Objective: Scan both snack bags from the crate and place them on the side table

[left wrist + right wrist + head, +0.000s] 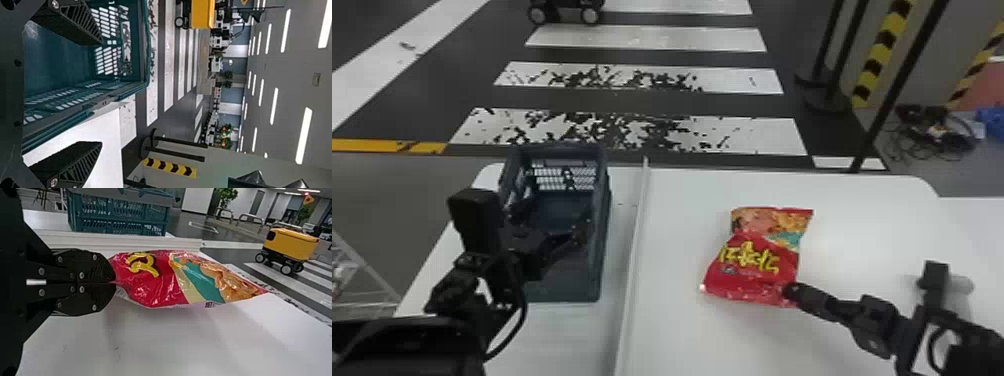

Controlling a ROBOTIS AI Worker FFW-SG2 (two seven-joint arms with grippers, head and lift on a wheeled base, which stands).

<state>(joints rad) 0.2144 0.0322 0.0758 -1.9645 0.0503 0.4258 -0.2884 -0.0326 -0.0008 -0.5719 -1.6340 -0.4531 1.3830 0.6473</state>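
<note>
Below the striped floor (757,37) at the head view's top, had a white tabletop (857,220) across its lower half, with the crate (562,292) centre left and a raised divider (634,235) between crate and bag. Held the red snack bag (757,260) right of centre, slanting from lower left to upper right, by its lower right corner in the clamped right gripper (114,282), much nearer than the empty, spread left gripper (101,94) by the crate; lying up and left of that grip.

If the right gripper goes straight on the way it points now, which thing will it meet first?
The red snack bag, whose edge the right gripper pinches, comes first. What it would meet beyond that is unclear, as the gripper's height against the raised white divider can't be told.
</note>
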